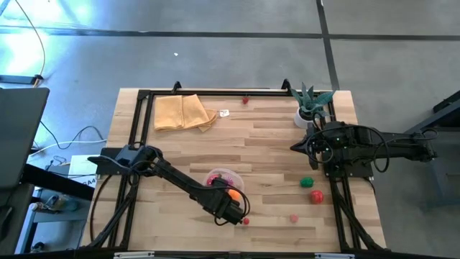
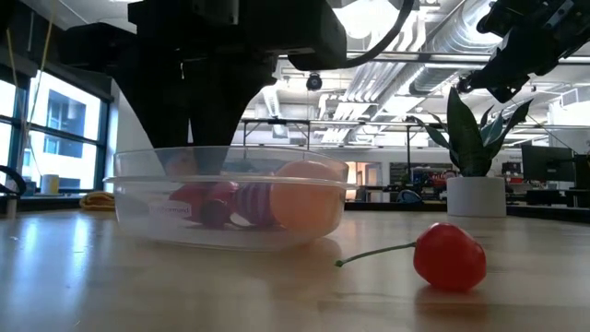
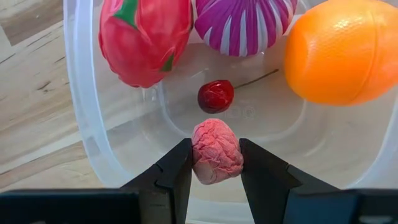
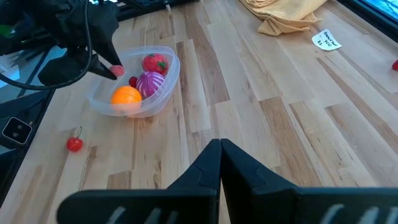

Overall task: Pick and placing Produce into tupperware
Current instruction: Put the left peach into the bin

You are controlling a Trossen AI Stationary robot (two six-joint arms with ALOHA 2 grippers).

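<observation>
The clear tupperware (image 1: 226, 181) sits near the middle of the table's near half. It holds a red dragon fruit (image 3: 144, 38), a purple striped bulb (image 3: 244, 25), an orange (image 3: 343, 50) and a dark cherry (image 3: 216, 96). My left gripper (image 3: 216, 147) hovers over the container's near rim, shut on a pink wrinkled fruit (image 3: 216, 152). My right gripper (image 4: 221, 145) is shut and waits above the right side, near the potted plant. Loose produce lies on the table: a cherry (image 1: 246, 221), a green piece (image 1: 307, 182), a red piece (image 1: 316, 196), a pink piece (image 1: 294, 218) and a small red one (image 1: 245, 100). My left gripper pinches the pink wrinkled fruit across its middle (image 3: 198, 155) between its two fingers, one on each side. The fingers point down into the container from above its near rim. The fruit is lifted clear, above the container's floor.
A folded yellow-tan cloth (image 1: 182, 112) and a small paper tag (image 1: 224, 113) lie at the far left. A green spiky plant in a white pot (image 1: 309, 108) stands at the far right corner. A black frame (image 1: 141, 129) borders the table's left and far sides.
</observation>
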